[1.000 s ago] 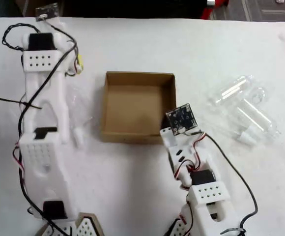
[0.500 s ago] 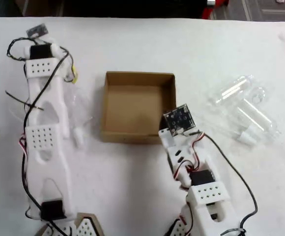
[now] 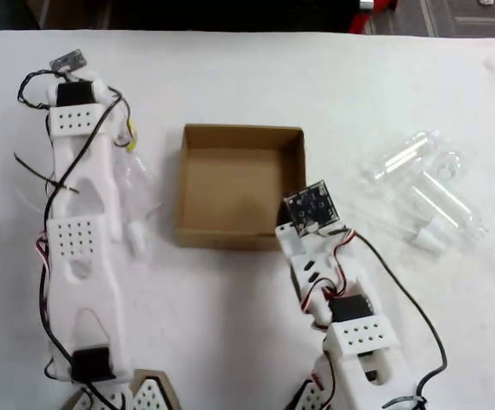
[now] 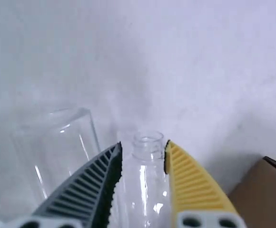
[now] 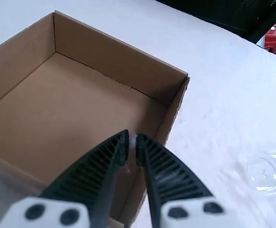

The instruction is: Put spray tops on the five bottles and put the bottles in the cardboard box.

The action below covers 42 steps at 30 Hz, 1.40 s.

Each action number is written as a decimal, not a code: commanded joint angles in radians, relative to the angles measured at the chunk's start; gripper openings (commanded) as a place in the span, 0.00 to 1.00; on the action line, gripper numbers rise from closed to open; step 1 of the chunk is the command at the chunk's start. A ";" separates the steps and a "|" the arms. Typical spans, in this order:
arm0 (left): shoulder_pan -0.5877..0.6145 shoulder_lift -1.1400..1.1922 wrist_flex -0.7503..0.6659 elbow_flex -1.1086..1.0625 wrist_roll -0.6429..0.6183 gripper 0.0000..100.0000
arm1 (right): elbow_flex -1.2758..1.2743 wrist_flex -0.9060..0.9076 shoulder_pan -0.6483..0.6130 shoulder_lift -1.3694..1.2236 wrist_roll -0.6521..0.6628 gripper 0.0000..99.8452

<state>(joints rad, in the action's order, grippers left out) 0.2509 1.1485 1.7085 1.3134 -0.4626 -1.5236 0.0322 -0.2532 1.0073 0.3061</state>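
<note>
left wrist view: the left gripper [image 4: 142, 145], with one ribbed grey finger and one ribbed yellow finger, is seen closed on a clear plastic bottle [image 4: 143, 190], which is held by its upper body so that its open, uncapped neck stands out just past the fingertips. a second clear bottle [image 4: 57, 142] is seen lying on the white table [image 4: 185, 57] just beside the grey finger, and a corner of the open brown cardboard box [image 4: 266, 190] is caught at the edge past the yellow finger. in the high view the held bottle is made out as a faint clear shape between the left arm and the box, and a small white spray top [image 3: 136, 237] is found on the table close by, near the box's front left corner. the box is set at the middle of the table, with nothing seen inside it. in the right wrist view the right gripper [image 5: 132, 140], with two black ribbed fingers, is held above the box's near right corner; its fingers are drawn almost together, and whether anything is caught in the slit between them cannot be told. well to the right of the box, a cluster of clear uncapped bottles [image 3: 439, 201] is seen lying on the table, with another white spray top [image 3: 427, 237] just beside them.
</note>
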 commanded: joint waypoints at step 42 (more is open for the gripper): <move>-0.306 -0.529 0.078 0.353 0.305 0.03 | 0.003 -0.027 0.002 0.007 0.012 0.02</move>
<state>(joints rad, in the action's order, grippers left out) 0.0100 0.8477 1.7791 1.6111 -0.1864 -1.5236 0.0322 -0.2532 1.0073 0.3061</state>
